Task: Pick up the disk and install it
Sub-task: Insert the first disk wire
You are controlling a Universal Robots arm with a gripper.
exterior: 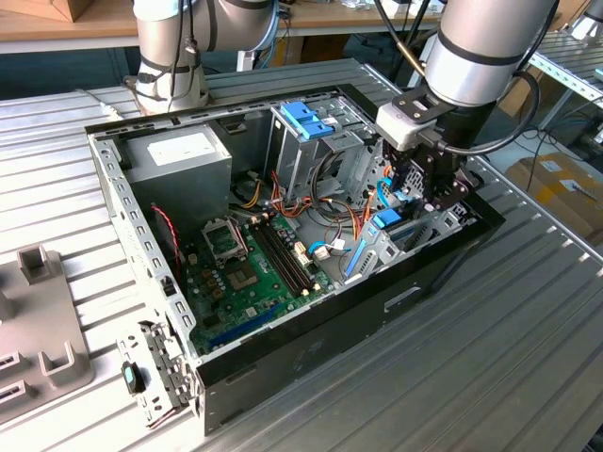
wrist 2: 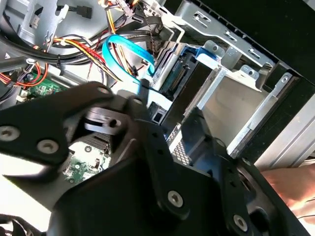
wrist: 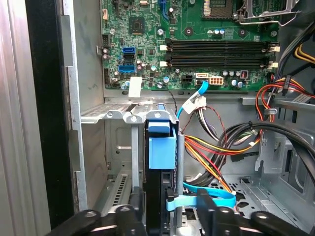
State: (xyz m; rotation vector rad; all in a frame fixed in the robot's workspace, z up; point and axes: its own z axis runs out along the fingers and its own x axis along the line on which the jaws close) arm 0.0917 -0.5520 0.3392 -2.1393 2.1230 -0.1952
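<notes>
The disk (wrist: 161, 147) stands on edge in a metal bay slot at the case's front corner, its light-blue carrier rail facing up. In the exterior view the disk (exterior: 386, 221) is a blue patch just below my gripper (exterior: 415, 202), which reaches down into the open computer case (exterior: 113, 202). In the first wrist view my gripper (wrist: 170, 214) straddles the disk's near end with a gap on one side, so it is open. The second wrist view has the disk (wrist 2: 184, 73) seated between silver bay rails beyond my gripper (wrist 2: 172, 110).
A blue data cable (wrist: 209, 199) and bundled coloured wires (wrist: 221, 147) lie right beside the bay. The motherboard (exterior: 250, 273), grey power supply (exterior: 179, 155) and tall drive cage with a blue latch (exterior: 306, 118) fill the case. A person's hand (wrist 2: 295, 189) rests outside it.
</notes>
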